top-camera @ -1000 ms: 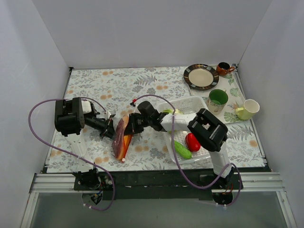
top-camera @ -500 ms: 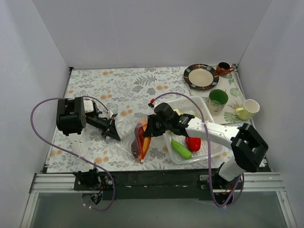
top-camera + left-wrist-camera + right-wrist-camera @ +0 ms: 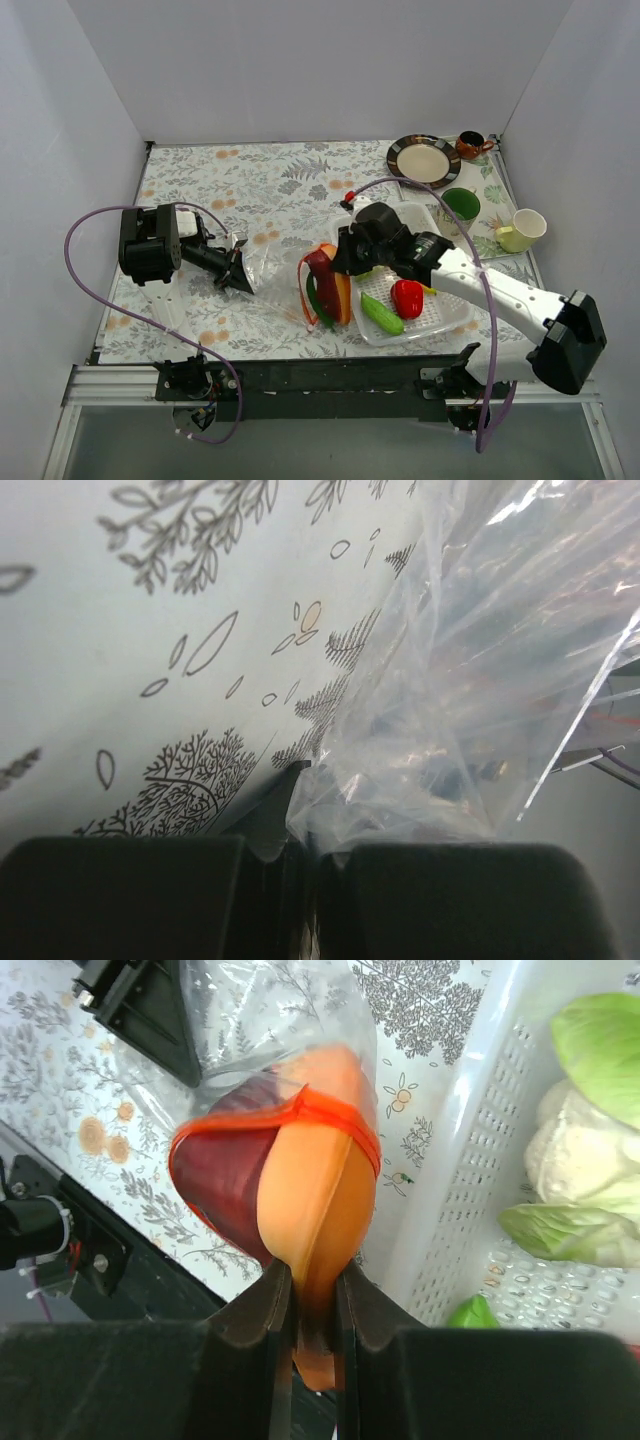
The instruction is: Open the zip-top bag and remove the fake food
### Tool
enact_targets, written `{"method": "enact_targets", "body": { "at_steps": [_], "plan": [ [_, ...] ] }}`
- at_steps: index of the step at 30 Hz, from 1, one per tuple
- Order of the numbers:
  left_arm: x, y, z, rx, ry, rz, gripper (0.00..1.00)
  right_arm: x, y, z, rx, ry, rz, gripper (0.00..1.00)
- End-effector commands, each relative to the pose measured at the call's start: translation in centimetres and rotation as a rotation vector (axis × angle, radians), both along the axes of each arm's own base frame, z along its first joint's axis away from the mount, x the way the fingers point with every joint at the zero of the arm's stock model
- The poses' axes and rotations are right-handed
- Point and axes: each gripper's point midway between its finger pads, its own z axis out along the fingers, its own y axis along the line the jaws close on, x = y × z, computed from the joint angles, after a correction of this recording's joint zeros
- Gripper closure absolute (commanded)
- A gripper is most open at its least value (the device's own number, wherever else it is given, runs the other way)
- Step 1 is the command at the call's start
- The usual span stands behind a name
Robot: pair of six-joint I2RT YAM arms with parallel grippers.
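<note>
So we're looking down at the table (image 3: pixel 200 180), and the bag (image 3: pixel 272 278) is sitting a bit toward 7 o'clock from the middle, stretching sideways between the two arms. The left gripper (image 3: pixel 240 272) is holding the bag's 9 o'clock end. Its jaws are closed tight on a bunched corner of the clear plastic, and in the left wrist view we're seeing the film (image 3: pixel 480 680) running right into the closed gap. At the 3 o'clock end the mouth is gaping, with the zip strip (image 3: pixel 340 1115) looping around an orange piece (image 3: pixel 315 1200) and a dark red piece (image 3: pixel 220 1180) that are poking out through it. The right gripper (image 3: pixel 340 265) is coming in from 3 o'clock, and its jaws are clamping the tip of the orange piece, with only a narrow slot between them. A chili (image 3: pixel 318 302) is showing right against those two pieces, but we're not managing to tell whether it's inside the plastic or outside. The tray (image 3: pixel 450 318) is sitting just beside the mouth at 3 o'clock. The pepper (image 3: pixel 406 298) and cucumber (image 3: pixel 381 314) are lying in its 6 o'clock end, and the cabbage (image 3: pixel 585 1175) is showing farther up in it in the right wrist view. Over toward 1 o'clock a plate (image 3: pixel 424 161) is resting near the corner, and a green cup (image 3: pixel 460 205) is standing at its 6 o'clock.
</note>
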Motion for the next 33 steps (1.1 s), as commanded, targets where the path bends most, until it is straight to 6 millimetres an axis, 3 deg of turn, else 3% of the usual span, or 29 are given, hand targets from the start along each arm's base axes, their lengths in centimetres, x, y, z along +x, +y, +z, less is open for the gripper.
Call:
{"method": "enact_targets", "body": {
  "at_steps": [1, 6, 9, 11, 12, 14, 16, 17, 19, 21, 24, 25, 26, 28, 29, 30, 33],
  "plan": [
    [1.5, 6.6, -9.5, 0.383, -0.206, -0.216, 1.00, 7.1, -5.7, 13.2, 0.207, -0.415, -0.252, 0.99],
    [1.3, 6.6, -9.3, 0.382, -0.208, -0.219, 1.00, 8.9, -9.8, 14.1, 0.081, -0.445, -0.369, 0.99],
    [1.5, 6.8, -9.2, 0.389, -0.220, -0.222, 1.00, 10.2, -13.7, 14.1, -0.062, -0.498, -0.493, 0.99],
    [1.8, 6.8, -9.0, 0.392, -0.229, -0.220, 1.00, 11.2, -16.6, 12.0, -0.193, -0.445, -0.564, 0.99],
    [1.9, 6.8, -8.9, 0.392, -0.229, -0.219, 1.00, 11.3, -17.0, 11.1, -0.218, -0.415, -0.567, 0.95],
    [2.2, 6.9, -8.7, 0.400, -0.237, -0.219, 1.00, 11.7, -17.3, 8.9, -0.250, -0.347, -0.536, 0.64],
    [2.6, 7.2, -8.6, 0.417, -0.251, -0.219, 1.00, 11.3, -17.5, 7.0, -0.310, -0.276, -0.518, 0.49],
    [3.1, 7.5, -8.5, 0.432, -0.262, -0.221, 1.00, 11.1, -17.5, 6.6, -0.325, -0.265, -0.506, 0.03],
    [3.8, 7.8, -8.3, 0.443, -0.268, -0.214, 1.00, 10.6, -18.4, 6.3, -0.375, -0.243, -0.515, 0.02],
    [5.2, 7.9, -7.9, 0.455, -0.279, -0.195, 1.00, 10.3, -18.3, 7.9, -0.368, -0.266, -0.486, 0.02],
    [7.2, 8.0, -7.2, 0.462, -0.308, -0.170, 1.00, 7.7, -15.3, 9.6, -0.295, -0.282, -0.284, 0.02],
    [7.7, 8.0, -7.2, 0.466, -0.308, -0.156, 1.00, 5.8, -13.4, 9.4, -0.270, -0.269, -0.169, 0.02],
    [8.3, 8.2, -7.1, 0.471, -0.309, -0.143, 1.00, 2.9, -10.2, 9.0, -0.263, -0.278, -0.008, 0.02],
    [10.8, 8.5, -6.5, 0.472, -0.332, -0.088, 1.00, -1.2, -7.4, 7.1, -0.284, -0.259, 0.189, 0.02],
    [11.5, 8.5, -6.2, 0.465, -0.328, -0.076, 1.00, -4.4, -5.5, 6.2, -0.291, -0.252, 0.325, 0.02],
    [13.0, 8.5, -5.8, 0.452, -0.344, -0.056, 1.00, -6.2, -5.1, 4.3, -0.327, -0.225, 0.397, 0.02],
    [14.5, 8.0, -4.5, 0.420, -0.342, -0.021, 0.99, -11.1, -3.5, 2.0, -0.330, -0.185, 0.582, 0.02]
  ]
}}
